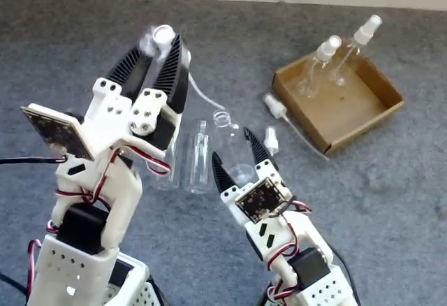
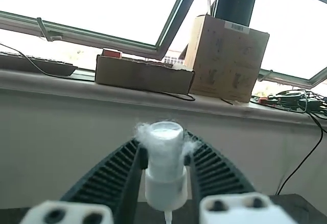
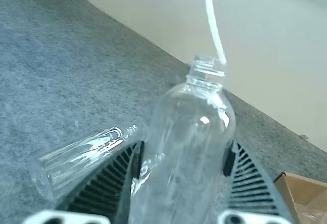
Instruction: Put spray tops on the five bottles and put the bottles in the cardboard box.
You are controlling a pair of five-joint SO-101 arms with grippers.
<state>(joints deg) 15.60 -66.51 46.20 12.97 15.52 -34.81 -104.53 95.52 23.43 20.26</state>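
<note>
Two capped bottles (image 1: 316, 68) lean in the cardboard box (image 1: 366, 126) at upper right, so a third looks to be in hand. The left pincer (image 1: 162, 40), upper left, grips a spray top (image 2: 164, 157) whose dip tube (image 1: 202, 93) trails to the neck of the open bottle (image 3: 186, 142), clamped in the right pincer (image 1: 230, 144) at lower centre. Next, I judge, the tube must feed down that narrow mouth; a loose bottle (image 1: 199, 154) lies just left and spare spray tops (image 1: 274, 105) just right.

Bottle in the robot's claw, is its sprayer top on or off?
Off. The bottle in the right gripper has a bare, open neck. The spray top is in the left gripper, not screwed on.
</note>
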